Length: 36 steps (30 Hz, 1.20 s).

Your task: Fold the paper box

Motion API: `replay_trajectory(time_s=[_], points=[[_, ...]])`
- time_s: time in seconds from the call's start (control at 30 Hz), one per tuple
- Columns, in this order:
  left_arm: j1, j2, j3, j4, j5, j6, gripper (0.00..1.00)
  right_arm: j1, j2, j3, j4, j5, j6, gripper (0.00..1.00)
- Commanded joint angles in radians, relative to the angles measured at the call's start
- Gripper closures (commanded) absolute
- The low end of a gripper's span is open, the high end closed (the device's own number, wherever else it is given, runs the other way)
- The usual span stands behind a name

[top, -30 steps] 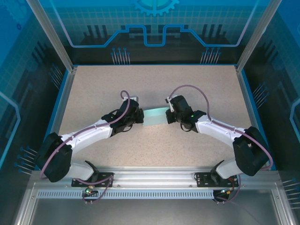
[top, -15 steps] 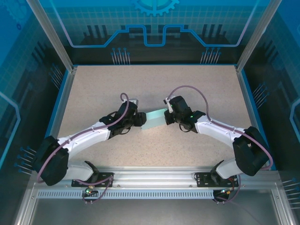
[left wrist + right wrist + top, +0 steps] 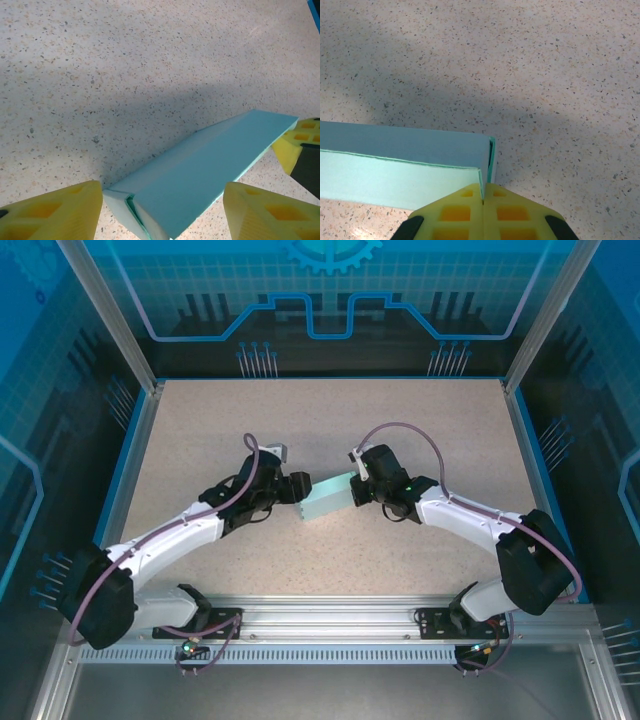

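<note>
Your paper box (image 3: 325,499) lies mid-table (image 3: 200,420), between both grippers. Your left gripper (image 3: 297,490) is at its left end, one finger on either side. Your right gripper (image 3: 353,490) is on its right end, touching it.

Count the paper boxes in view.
1. The paper box is central in the top view: right pincer shut on its right end, left pincer open astride the other end. None seems hidden.

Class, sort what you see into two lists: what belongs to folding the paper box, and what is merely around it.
Belongs: pale light-blue card paper box; left gripper; right gripper.
Merely around: speckled beige table; aluminium frame rail; blue printed back wall.
</note>
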<state>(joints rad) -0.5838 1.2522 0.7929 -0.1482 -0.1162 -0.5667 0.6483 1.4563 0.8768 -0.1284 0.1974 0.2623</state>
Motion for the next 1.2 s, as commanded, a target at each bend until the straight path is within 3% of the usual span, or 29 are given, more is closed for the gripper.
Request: replay_trajectory(time_s=[0.0,0.47,1.17], points=[[0.017,0.025,0.006,0.02,0.033,-0.065,0.35,0.02,0.032,-0.009,-0.08,-0.035,0.002,0.98],[0.047,0.058,-0.092,0.12,0.134,-0.159,0.41,0.02,0.033,-0.003,-0.085,-0.036,0.0,0.98],[0.001,0.118,-0.179,0.179,0.014,-0.144,0.53,0.021,0.007,0.034,-0.097,-0.02,-0.03,0.9]])
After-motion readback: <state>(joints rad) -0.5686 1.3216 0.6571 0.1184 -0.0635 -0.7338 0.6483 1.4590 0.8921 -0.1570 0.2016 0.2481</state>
